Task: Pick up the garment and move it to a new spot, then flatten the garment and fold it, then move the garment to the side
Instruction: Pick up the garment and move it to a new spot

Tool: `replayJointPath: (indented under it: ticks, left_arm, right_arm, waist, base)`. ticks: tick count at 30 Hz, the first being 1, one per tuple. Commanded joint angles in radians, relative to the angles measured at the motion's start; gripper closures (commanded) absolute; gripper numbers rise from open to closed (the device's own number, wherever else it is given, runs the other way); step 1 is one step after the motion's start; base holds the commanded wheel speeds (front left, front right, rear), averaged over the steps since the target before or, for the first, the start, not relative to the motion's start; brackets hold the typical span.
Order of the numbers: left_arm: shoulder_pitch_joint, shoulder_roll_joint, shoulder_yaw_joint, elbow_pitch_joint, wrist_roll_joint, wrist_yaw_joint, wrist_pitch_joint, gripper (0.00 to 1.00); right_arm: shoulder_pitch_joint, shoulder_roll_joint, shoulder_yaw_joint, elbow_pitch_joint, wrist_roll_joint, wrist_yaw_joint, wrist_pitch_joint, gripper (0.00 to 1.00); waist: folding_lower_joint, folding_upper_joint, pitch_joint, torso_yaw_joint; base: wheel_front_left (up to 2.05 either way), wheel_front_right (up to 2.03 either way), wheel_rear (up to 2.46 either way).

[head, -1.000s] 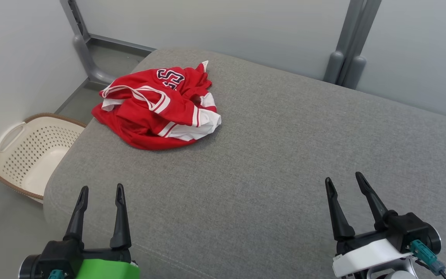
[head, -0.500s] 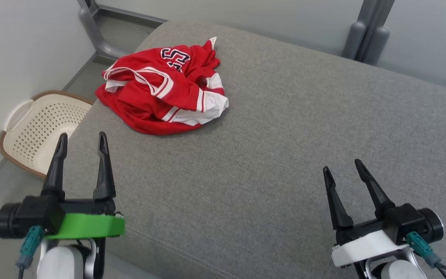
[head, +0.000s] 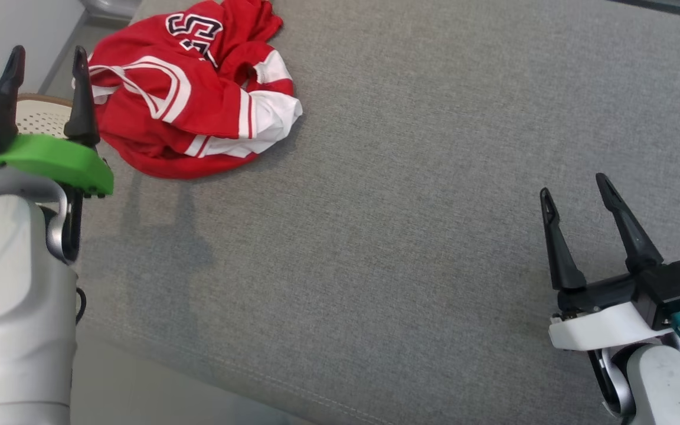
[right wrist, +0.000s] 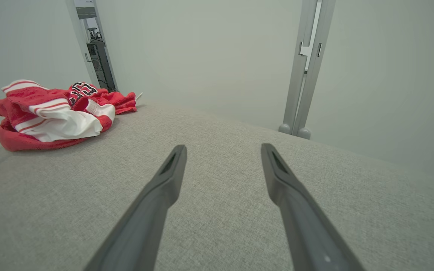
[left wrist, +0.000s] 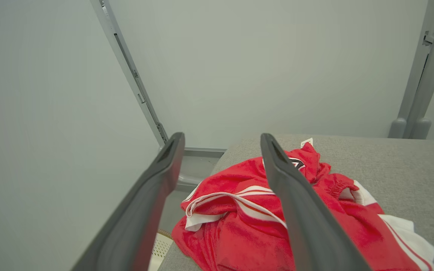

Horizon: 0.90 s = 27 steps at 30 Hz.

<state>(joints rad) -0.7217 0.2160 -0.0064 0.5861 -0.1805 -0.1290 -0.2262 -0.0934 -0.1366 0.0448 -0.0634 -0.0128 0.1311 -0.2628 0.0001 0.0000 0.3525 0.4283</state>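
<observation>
The left gripper (head: pixel 48 62) has its jaws wide apart with nothing between them. It hangs over the left edge of the cushion (head: pixel 411 212), just beside the garment (head: pixel 180 100) and above it; no contact shows. The right gripper (head: pixel 574 192) is also spread wide and holds nothing, over the near right part of the cushion and well apart from the garment.

The garment, red with white stripes and dark numerals, lies in a crumpled heap at the far left corner of the cushion.

A cream perforated basket (head: pixel 38 115) sits beyond the cushion's left edge, below the left gripper. Too little of its inside shows to tell what it holds.

Since half a second ago the head camera has tipped down, so the whole picture has shifted. Against the garment, though, the left gripper has advanced from the near left edge to alongside the heap. The right gripper has shifted a little and come lower, and both jaws are as wide as before.

The garment's far side is cut off at the top of the head view, and its numerals are partly folded under. The left gripper's green mount (head: pixel 51 162) covers most of the basket.
</observation>
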Motion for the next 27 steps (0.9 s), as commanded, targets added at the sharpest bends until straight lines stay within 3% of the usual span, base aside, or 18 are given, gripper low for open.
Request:
replayJointPath:
  ticks: [1, 4, 9, 16, 23, 25, 27]
  left_arm:
    - [-0.063, 0.011, -0.014, 0.055, -0.020, -0.002, 0.046, 0.00]
    - [-0.171, 0.048, -0.046, 0.195, -0.079, -0.002, 0.188, 0.00]
    - [-0.270, 0.082, -0.101, 0.311, -0.232, -0.001, 0.337, 0.00]
    - [-0.290, 0.102, -0.135, 0.386, -0.429, -0.001, 0.408, 0.00]
    - [-0.250, 0.108, -0.203, 0.409, -0.524, -0.001, 0.404, 0.00]
    - [-0.241, 0.114, -0.227, 0.404, -0.548, -0.001, 0.376, 1.00]
    - [-0.235, 0.127, -0.250, 0.395, -0.555, -0.001, 0.341, 1.00]
  right_arm:
    - [-0.014, -0.009, -0.010, -0.012, -0.008, -0.001, -0.003, 0.00]
    - [-0.028, -0.022, -0.015, -0.028, -0.008, -0.001, -0.003, 0.00]
    - [-0.045, -0.022, -0.018, -0.043, -0.009, -0.001, -0.003, 0.00]
    - [-0.065, -0.030, -0.024, -0.057, -0.007, -0.001, -0.003, 0.00]
    - [-0.067, -0.033, -0.048, -0.057, -0.005, -0.001, -0.003, 0.00]
    - [-0.063, -0.029, -0.055, -0.051, -0.004, -0.001, -0.003, 0.00]
    - [-0.057, -0.024, -0.055, -0.048, -0.004, -0.001, -0.003, 0.00]
  waist:
    - [-0.0001, 0.0000, 0.100, -0.073]
    - [-0.0001, 0.0000, 0.135, -0.095]
    - [-0.0001, 0.0000, 0.178, -0.121]
    - [-0.0001, 0.0000, 0.232, -0.136]
    - [-0.0001, 0.0000, 0.247, -0.142]
    - [-0.0001, 0.0000, 0.244, -0.144]
    - [-0.0001, 0.0000, 0.236, -0.146]
  base:
    - [0.00, 0.00, 0.00]
    - [0.00, 0.00, 0.00]
    - [0.00, 0.00, 0.00]
    - [0.00, 0.00, 0.00]
    - [0.00, 0.00, 0.00]
    - [0.00, 0.00, 0.00]
    - [0.00, 0.00, 0.00]
